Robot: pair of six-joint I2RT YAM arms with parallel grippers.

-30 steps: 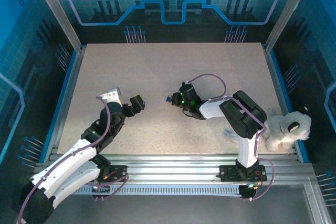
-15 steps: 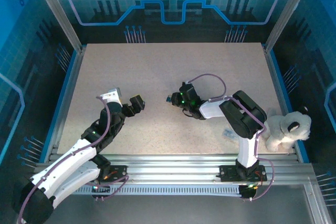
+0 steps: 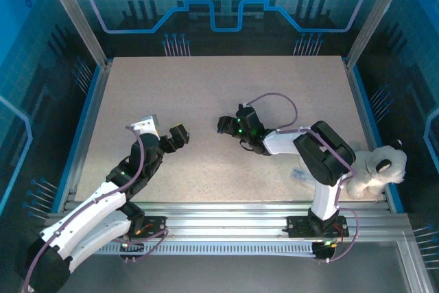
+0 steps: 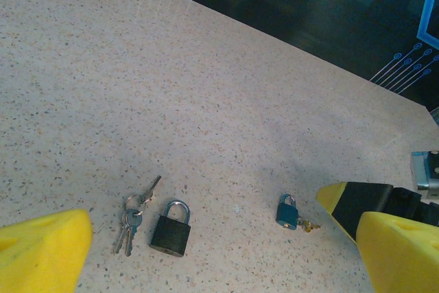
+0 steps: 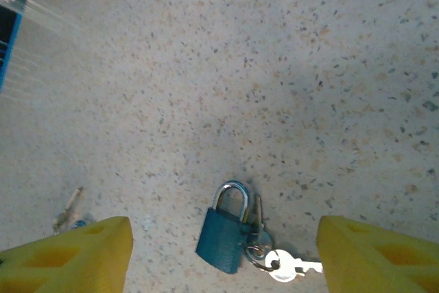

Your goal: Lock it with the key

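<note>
A small blue padlock (image 5: 225, 237) lies flat on the speckled table, its silver shackle set down into the body. Its ring of keys (image 5: 285, 264) rests against its right side; one key lies along the shackle and a silver one points right. My right gripper (image 5: 223, 265) hovers open just above the padlock, a yellow finger on either side and touching nothing. In the left wrist view the same blue padlock (image 4: 287, 212) sits just left of a right fingertip (image 4: 363, 204). My left gripper (image 4: 219, 265) is wide open and empty.
A black padlock (image 4: 170, 232) and a separate bunch of keys (image 4: 132, 214) lie left of the blue one, under my left gripper. A white plush dog (image 3: 376, 167) sits at the table's right edge. The back half of the table (image 3: 226, 80) is bare.
My right gripper has opened and let go at the blue padlock, which now lies on the table. Its arm has shifted slightly. The left arm has not moved.
</note>
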